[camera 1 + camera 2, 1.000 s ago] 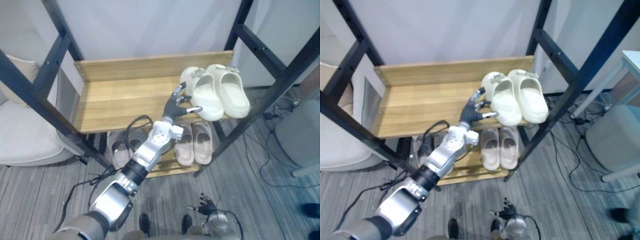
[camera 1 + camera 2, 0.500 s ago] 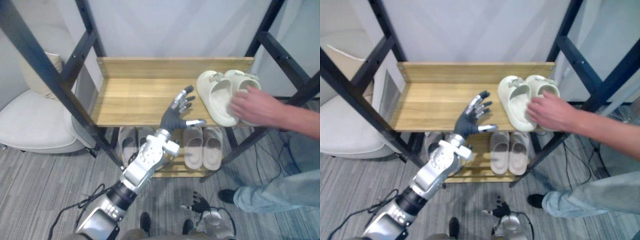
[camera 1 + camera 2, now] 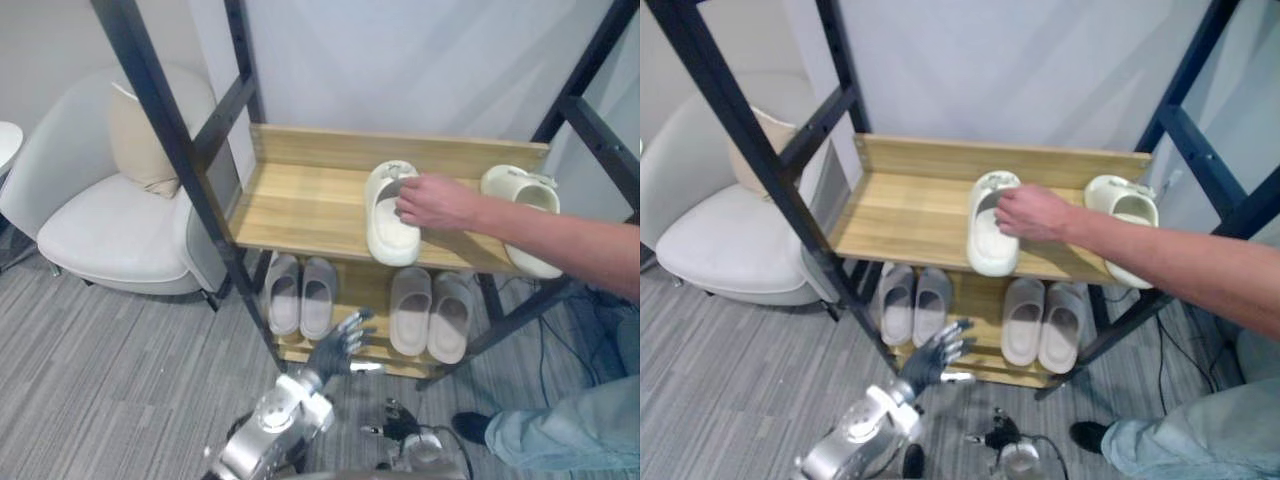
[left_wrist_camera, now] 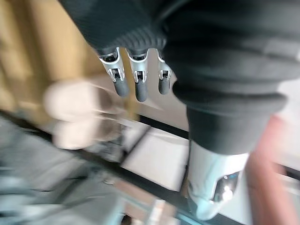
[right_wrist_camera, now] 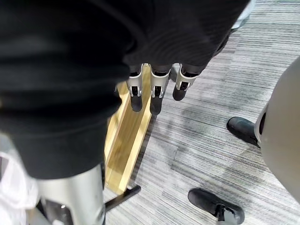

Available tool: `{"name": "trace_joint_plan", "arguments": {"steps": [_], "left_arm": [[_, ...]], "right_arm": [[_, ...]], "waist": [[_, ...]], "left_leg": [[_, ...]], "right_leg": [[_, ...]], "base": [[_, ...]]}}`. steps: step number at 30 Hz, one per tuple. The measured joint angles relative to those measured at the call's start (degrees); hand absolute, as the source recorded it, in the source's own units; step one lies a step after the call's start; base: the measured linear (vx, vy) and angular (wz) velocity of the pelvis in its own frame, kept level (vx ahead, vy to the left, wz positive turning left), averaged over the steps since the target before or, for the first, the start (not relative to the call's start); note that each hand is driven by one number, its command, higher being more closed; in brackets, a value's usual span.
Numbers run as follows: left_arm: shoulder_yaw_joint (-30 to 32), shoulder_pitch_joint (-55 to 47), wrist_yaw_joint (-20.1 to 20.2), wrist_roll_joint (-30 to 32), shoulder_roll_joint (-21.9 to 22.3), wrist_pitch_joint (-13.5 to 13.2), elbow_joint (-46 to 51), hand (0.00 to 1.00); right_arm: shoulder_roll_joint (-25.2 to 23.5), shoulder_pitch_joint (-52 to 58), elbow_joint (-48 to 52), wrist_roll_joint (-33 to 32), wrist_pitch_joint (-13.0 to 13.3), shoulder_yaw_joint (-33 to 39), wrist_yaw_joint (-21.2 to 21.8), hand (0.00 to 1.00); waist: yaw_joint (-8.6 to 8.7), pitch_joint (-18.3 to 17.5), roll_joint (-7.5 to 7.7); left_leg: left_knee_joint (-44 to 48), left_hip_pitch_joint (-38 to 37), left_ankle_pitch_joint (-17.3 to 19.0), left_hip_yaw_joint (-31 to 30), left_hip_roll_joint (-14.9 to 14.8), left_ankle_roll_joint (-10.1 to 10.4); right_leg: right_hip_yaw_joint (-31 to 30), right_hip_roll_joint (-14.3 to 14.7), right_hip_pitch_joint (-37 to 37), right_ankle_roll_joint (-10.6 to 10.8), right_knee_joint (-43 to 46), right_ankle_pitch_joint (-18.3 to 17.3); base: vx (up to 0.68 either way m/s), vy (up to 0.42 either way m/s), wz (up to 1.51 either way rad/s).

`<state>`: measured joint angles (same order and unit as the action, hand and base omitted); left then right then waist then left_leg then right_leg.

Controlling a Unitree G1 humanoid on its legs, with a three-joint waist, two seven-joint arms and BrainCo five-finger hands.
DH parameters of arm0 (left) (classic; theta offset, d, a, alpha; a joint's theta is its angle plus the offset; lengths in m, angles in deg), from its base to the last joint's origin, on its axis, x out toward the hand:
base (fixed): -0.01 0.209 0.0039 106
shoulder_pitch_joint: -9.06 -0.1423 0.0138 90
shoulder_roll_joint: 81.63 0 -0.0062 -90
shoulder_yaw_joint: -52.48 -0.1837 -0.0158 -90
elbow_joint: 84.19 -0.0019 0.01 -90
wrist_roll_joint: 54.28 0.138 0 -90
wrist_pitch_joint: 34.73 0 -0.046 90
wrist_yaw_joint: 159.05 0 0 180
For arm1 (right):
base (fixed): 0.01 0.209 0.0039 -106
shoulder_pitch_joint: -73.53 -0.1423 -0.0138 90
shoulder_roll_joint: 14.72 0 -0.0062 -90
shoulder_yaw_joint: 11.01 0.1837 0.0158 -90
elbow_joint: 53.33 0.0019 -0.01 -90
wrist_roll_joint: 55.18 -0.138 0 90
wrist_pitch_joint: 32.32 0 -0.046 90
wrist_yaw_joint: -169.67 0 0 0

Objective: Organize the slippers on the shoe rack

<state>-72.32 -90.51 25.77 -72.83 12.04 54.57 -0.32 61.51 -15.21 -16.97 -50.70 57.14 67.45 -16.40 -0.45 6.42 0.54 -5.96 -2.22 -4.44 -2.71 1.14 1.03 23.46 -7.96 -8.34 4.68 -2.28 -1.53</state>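
Two cream slippers lie apart on the wooden upper shelf (image 3: 300, 205) of the black-framed shoe rack. A person's hand (image 3: 435, 200) rests on the left cream slipper (image 3: 390, 220) near the shelf's middle. The right cream slipper (image 3: 525, 215) lies at the shelf's right end. My left hand (image 3: 335, 352) hangs open in front of the rack, holding nothing; its fingers (image 4: 136, 82) are straight. My right hand (image 3: 400, 422) is well above the floor, and its fingers (image 5: 152, 89) are straight and empty.
Two pairs of beige slippers (image 3: 300, 295) (image 3: 432, 315) sit on the lower shelf. A white armchair (image 3: 110, 215) with a cushion stands left of the rack. The person's arm (image 3: 570, 245) crosses from the right, with a leg in jeans (image 3: 560, 430) and dark shoes (image 5: 243, 129) on the grey carpet.
The view has shifted left. My left hand has dropped from the upper shelf to in front of the lower shelf. The person's hand slid one cream slipper left, away from its mate.
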Motion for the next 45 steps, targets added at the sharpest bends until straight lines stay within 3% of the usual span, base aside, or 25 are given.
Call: {"name": "trace_joint_plan", "arguments": {"steps": [9, 16, 20, 31, 37, 45], "left_arm": [[10.25, 0.75, -1.53, 15.17, 4.31, -0.07, -23.85, 0.0], [20.14, 2.2, -7.48, 22.11, 5.35, -0.11, -38.05, 0.0], [22.22, 2.23, -9.65, 23.6, 5.44, -0.12, -39.25, 0.0], [23.91, 2.8, -10.29, 23.94, 7.61, -0.21, -40.13, 0.0], [19.0, 3.03, -9.68, 22.83, 8.11, -0.22, -35.85, 0.0], [10.32, 3.19, -7.48, 17.95, 8.05, -0.53, -21.54, 0.0]], "right_arm": [[0.02, 1.06, 0.04, 0.06, 0.27, 0.32, 0.39, 0.0], [-0.17, 1.05, -0.27, 0.07, 0.33, 2.5, 0.37, 0.0], [-0.23, 1.04, -0.27, 0.05, 0.34, 3.38, 0.38, 0.0], [-0.48, 0.94, -1.2, 0.05, 0.44, 4.64, 0.37, 0.0], [-0.47, 0.86, -1.28, 0.06, 0.69, 4.61, 0.37, 0.0], [-0.44, 0.88, -1.04, 0.11, 0.81, 4.18, 0.37, 0.0]], "waist": [[-0.04, -1.07, 0.96], [-0.02, -0.91, 1.45], [-0.02, -0.86, 1.4], [0.13, -0.75, 1.24], [0.15, -0.38, 0.64], [0.42, -0.45, 0.39]], "left_leg": [[0.0, -1.16, -0.01, -0.05, 0.0, 0.03], [-0.05, -2.22, 0.12, 0.56, -0.03, 0.21], [-0.31, -2.38, 0.3, 0.88, -0.11, 0.39], [-0.33, -2.94, 1.03, 1.93, -0.33, 0.58], [-0.33, -2.92, 1.06, 1.94, -0.34, 0.58], [-0.33, -2.7, 1.11, 2.49, -0.56, 0.64]], "right_leg": [[0.14, -0.06, -1.04, -0.01, 0.27, -0.46], [-0.19, -0.3, -1.65, 0.45, 1.1, -1.35], [-0.62, -0.27, -1.63, 0.45, 1.16, -1.34], [-2.0, -0.08, -1.56, 0.34, 1.07, -1.46], [-1.94, -0.08, -1.56, 0.34, 1.1, -1.54], [-2.53, 0.06, -0.94, 0.22, 1.36, -1.61]], "base": [[0.0, 0.0, 0.0], [0.0, -0.001, -0.01], [0.0, -0.005, -0.06], [0.01, -0.003, -0.07], [0.0, 0.0, 0.0], [0.0, -0.002, -0.02]]}}
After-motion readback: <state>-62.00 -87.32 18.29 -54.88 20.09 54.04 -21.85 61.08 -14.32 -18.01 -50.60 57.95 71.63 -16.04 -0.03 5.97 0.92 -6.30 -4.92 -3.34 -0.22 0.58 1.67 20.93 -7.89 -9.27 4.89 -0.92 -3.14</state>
